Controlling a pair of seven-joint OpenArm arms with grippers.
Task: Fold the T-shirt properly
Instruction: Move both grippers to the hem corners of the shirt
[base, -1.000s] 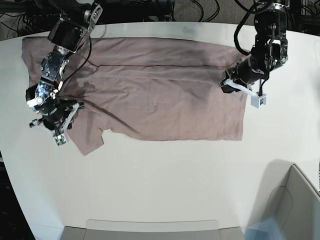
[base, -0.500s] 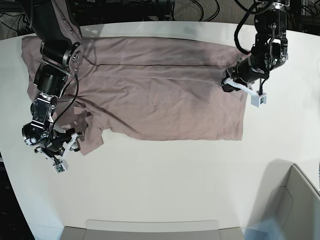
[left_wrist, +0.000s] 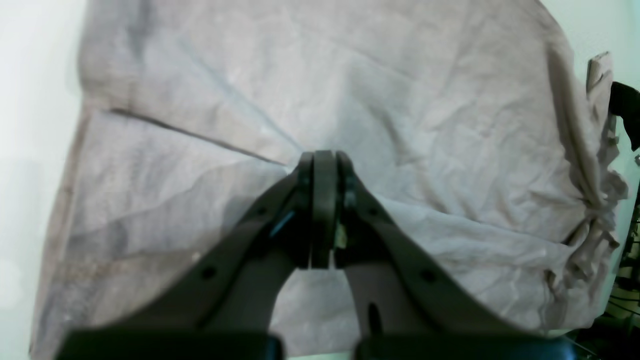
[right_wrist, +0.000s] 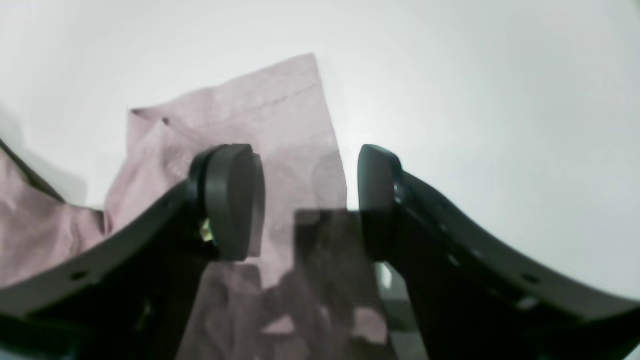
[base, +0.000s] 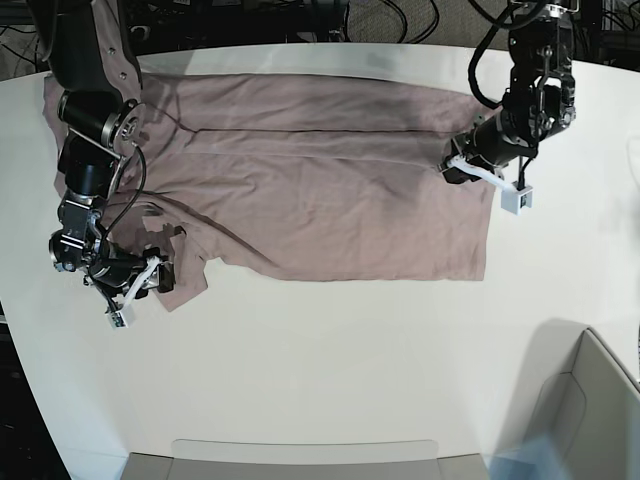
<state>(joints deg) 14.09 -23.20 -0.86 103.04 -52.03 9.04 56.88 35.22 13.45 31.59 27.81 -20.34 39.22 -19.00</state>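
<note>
The mauve-pink T-shirt (base: 320, 190) lies spread flat across the far half of the white table (base: 350, 350), with a lengthwise crease near its far edge. Its short sleeve (base: 180, 275) points toward the front left. My right gripper (base: 140, 283) is at that sleeve's outer edge. In the right wrist view my right gripper (right_wrist: 305, 200) is open, its fingers straddling the sleeve (right_wrist: 280, 125) on the table. Above the shirt's right edge my left gripper (base: 452, 170) is shut and empty. In the left wrist view creases run on the T-shirt (left_wrist: 425, 100) beneath my left gripper.
A grey open box (base: 590, 400) stands at the front right corner. A pale tray edge (base: 300, 455) runs along the front. Dark cables (base: 400, 20) hang behind the table's far edge.
My right gripper slid from the shirt's left side toward the front, off the cloth, and its jaws opened wide at the sleeve's tip. The left arm has not moved.
</note>
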